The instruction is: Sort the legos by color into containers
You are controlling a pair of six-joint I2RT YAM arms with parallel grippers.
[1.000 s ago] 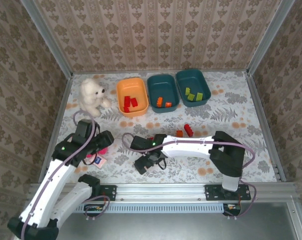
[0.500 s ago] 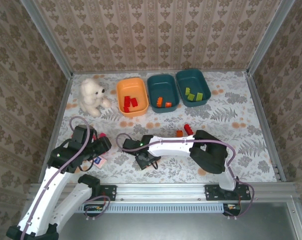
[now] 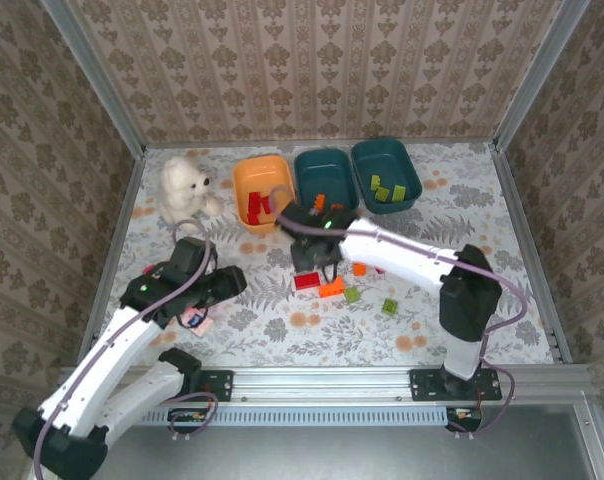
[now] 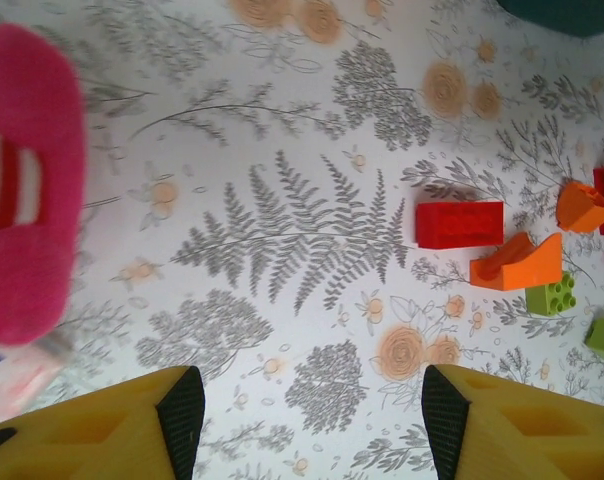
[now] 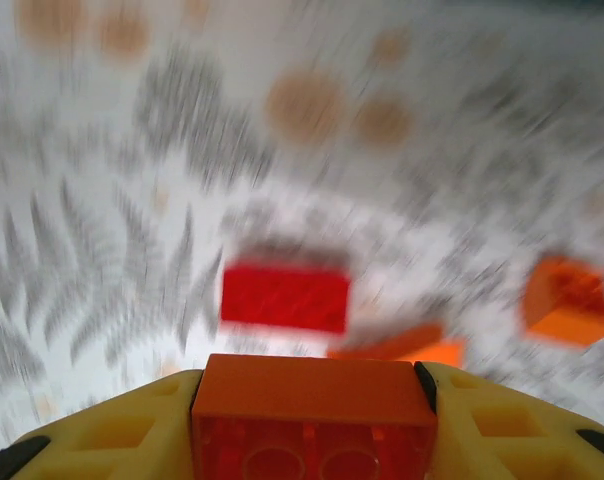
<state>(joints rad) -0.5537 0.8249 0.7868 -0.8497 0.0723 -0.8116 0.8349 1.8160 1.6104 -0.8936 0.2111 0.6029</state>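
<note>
Right gripper (image 5: 312, 390): you have it clamped on an orange brick (image 5: 312, 440), shade unsure through blur.
Left gripper (image 4: 307, 425): your jaws stand apart above the table (image 4: 282, 150).
Loose legos (image 3: 307, 280): on the table, near your tubs (image 3: 267, 172).

You have a white teddy bear (image 3: 185, 190) sitting upright near the far left corner of the table. A cloth printed with ferns and orange flowers (image 3: 482, 220) covers the whole tabletop. In your left wrist view, a bright pink plush doll (image 4: 27, 190) lies on that cloth at the left edge, blurred. A small flat card (image 3: 197, 321) lies near the front left. Patterned wallpaper (image 3: 322, 70) lines the walls, and a metal rail (image 3: 322, 382) runs along the near edge.
</note>
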